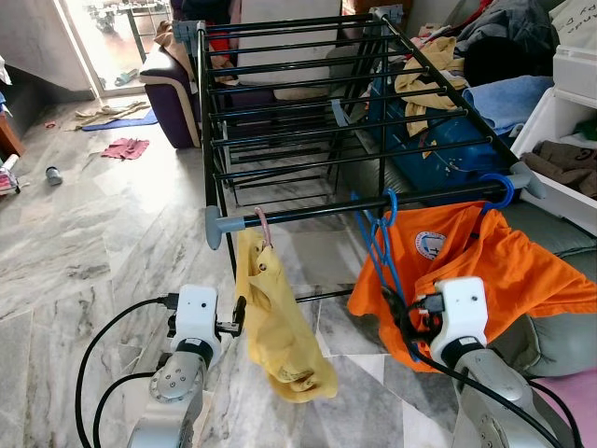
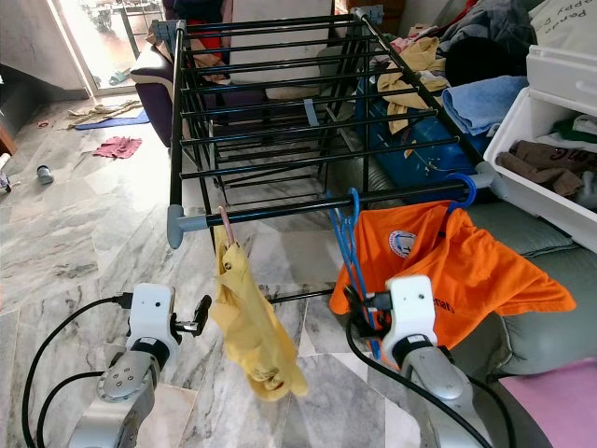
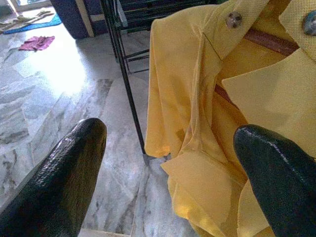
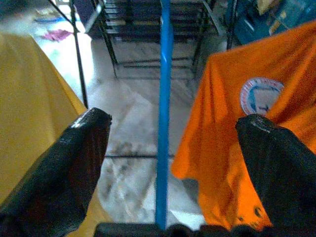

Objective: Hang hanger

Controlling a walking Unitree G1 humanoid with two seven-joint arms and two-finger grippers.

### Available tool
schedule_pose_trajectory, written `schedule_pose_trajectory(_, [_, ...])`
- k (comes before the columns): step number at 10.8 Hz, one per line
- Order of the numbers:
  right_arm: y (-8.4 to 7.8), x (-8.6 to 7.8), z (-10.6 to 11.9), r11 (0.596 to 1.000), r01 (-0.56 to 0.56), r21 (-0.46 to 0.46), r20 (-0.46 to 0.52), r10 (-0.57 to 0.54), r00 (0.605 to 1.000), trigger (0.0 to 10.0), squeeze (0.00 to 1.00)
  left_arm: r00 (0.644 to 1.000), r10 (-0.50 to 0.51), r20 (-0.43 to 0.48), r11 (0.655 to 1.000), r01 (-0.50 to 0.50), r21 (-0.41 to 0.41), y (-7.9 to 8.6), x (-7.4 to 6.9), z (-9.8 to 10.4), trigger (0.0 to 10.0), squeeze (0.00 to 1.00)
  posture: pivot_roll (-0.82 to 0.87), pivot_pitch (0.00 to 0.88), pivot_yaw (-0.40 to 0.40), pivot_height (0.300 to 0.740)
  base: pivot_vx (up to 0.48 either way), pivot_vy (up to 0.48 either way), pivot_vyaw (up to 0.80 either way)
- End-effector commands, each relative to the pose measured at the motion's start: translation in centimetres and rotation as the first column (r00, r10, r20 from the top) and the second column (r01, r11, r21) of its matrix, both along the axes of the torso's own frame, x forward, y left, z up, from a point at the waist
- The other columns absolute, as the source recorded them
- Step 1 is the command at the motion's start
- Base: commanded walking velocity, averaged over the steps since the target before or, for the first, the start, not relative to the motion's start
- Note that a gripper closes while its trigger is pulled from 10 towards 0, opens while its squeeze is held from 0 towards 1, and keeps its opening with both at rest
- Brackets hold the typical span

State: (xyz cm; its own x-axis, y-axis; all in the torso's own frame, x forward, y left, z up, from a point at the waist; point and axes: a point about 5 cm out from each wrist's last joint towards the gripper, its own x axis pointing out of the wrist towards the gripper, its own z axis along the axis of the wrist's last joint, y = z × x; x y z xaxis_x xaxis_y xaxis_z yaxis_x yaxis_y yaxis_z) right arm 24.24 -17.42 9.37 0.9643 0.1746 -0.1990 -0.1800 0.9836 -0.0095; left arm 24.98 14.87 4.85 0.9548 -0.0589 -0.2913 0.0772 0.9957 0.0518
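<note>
Head views: on a marble floor (image 1: 84, 243) stands a black rack (image 1: 308, 121); a blue hanger (image 1: 378, 243) hangs on its front rail between a yellow shirt (image 1: 275, 327) and an orange shirt (image 1: 485, 261).

Left wrist view: the left pincer (image 3: 168, 163) is spread, empty, facing the yellow shirt.

Right wrist view: the right pincer (image 4: 173, 158) is released, the hanger's bar between its fingers.

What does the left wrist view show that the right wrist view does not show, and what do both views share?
The left wrist view shows the open left gripper close to the yellow shirt, with its buttons and a brown hanger bar under the collar. The right wrist view shows the open right gripper around a blue hanger, not gripping it, with the orange shirt and its round logo beside it. Both show yellow cloth, the black drying rack and the marble floor.
</note>
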Motion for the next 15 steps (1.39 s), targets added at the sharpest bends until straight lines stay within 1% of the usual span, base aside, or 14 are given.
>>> schedule_pose_trajectory(1, [-0.3,0.0,0.6,1.0,0.022,0.004,0.034,-0.022,0.999,10.0,1.0,1.0,0.023,0.021,1.0,-0.023,0.011,0.5,-0.1,0.3,10.0,0.0,-0.04,0.002,0.014,0.74,0.0,0.0,0.0])
schedule_pose_trajectory(2, [-0.4,-0.1,0.7,0.999,0.036,-0.001,0.039,-0.036,0.999,10.0,1.0,0.998,0.034,0.056,0.999,-0.036,0.025,0.8,-0.1,0.7,10.0,0.0,-0.04,0.0,0.013,0.74,0.0,0.0,0.0])
schedule_pose_trajectory(3, [-0.5,-0.4,1.2,0.999,0.044,0.009,0.058,-0.044,0.997,10.0,0.62,0.994,0.028,0.107,0.998,-0.033,0.046,1.4,-0.2,1.5,10.0,0.0,-0.04,0.0,0.013,0.74,0.0,0.0,0.0])
schedule_pose_trajectory(4, [-0.5,-0.9,1.1,0.999,0.038,0.013,0.056,-0.038,0.998,10.0,0.0,0.992,0.041,0.117,0.998,-0.047,0.044,2.0,-0.7,1.7,10.0,0.0,-0.05,0.0,0.014,0.74,0.0,0.0,0.0])
schedule_pose_trajectory(5, [-0.5,-1.5,0.5,0.999,0.044,0.013,0.031,-0.045,0.999,10.0,0.0,0.995,0.04,0.094,0.997,-0.045,0.058,2.4,-1.1,1.2,10.0,0.0,-0.04,0.0,0.012,0.74,0.0,0.0,0.0])
schedule_pose_trajectory(6, [-0.2,-1.4,0.4,0.999,0.041,0.013,0.03,-0.042,0.999,10.0,0.0,0.995,0.042,0.093,0.997,-0.047,0.058,2.4,-1.0,1.2,10.0,0.0,-0.04,0.0,0.013,0.74,0.0,0.0,0.0])
schedule_pose_trajectory(8, [0.1,-1.0,0.7,1.0,0.03,0.006,0.038,-0.03,0.999,10.0,0.0,0.994,0.036,0.103,0.998,-0.041,0.052,1.8,-0.7,1.4,10.0,0.0,-0.04,0.0,0.012,0.74,0.0,0.0,0.0])
schedule_pose_trajectory(11, [-0.2,-1.0,0.6,0.999,0.042,0.004,0.035,-0.042,0.998,10.0,0.0,0.995,0.028,0.092,0.998,-0.033,0.048,1.7,-0.9,1.2,10.0,0.0,-0.04,0.001,0.013,0.74,0.0,0.0,0.0])
schedule_pose_trajectory(15, [0.0,-0.7,0.5,0.999,0.033,0.003,0.032,-0.033,0.999,10.0,0.0,0.997,0.023,0.07,0.999,-0.026,0.041,1.5,-0.9,0.9,10.0,0.0,-0.04,0.0,0.009,0.74,-0.271,0.0,0.0])
